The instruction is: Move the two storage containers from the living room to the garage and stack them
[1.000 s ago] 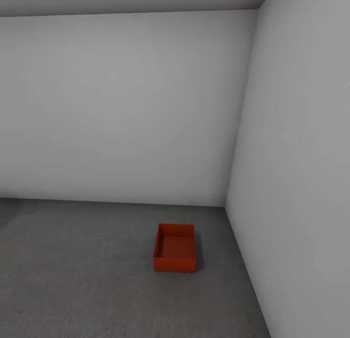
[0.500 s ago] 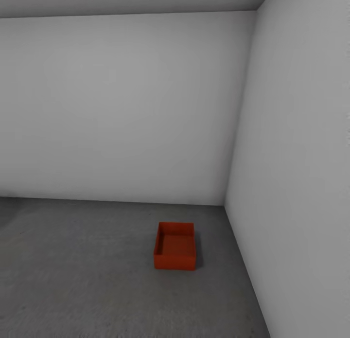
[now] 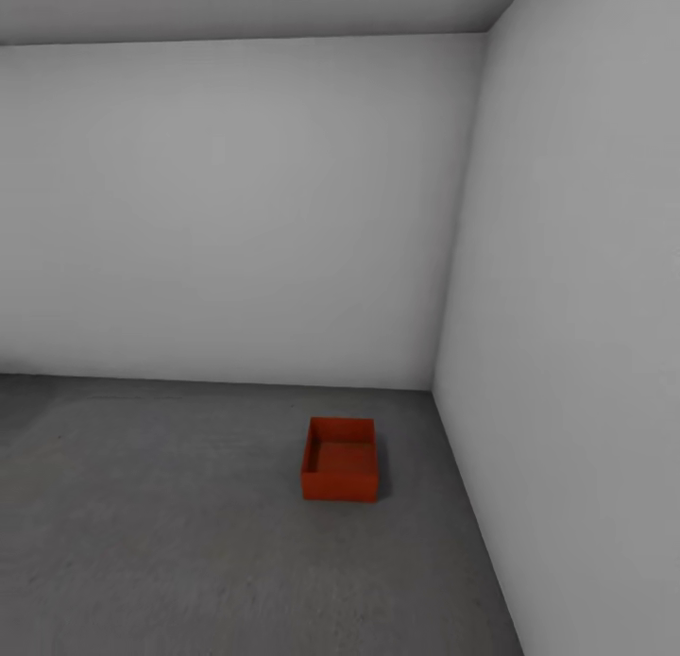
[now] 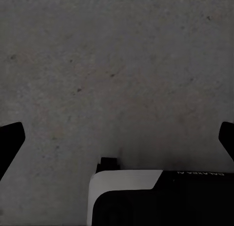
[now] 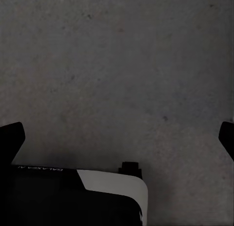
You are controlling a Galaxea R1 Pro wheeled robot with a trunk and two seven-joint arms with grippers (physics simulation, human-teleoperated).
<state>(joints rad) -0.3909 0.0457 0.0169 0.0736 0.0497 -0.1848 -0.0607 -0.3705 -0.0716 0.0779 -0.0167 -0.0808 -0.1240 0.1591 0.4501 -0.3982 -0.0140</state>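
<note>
One lidless orange-red container [image 3: 340, 460] is seen on the concrete floor [image 3: 142, 543] near the wall corner; both grippers' fingers [image 4: 10, 138] [image 5: 11, 138] are spread, tips cut off.

Soft, even, sourceless light is seen on the pale walls [image 3: 236, 212], a faint shadow is cast beside the storage container [image 3: 341, 471], and the floor [image 4: 117, 65] beneath both wrists is rendered dim and grainy, without glare.
</note>
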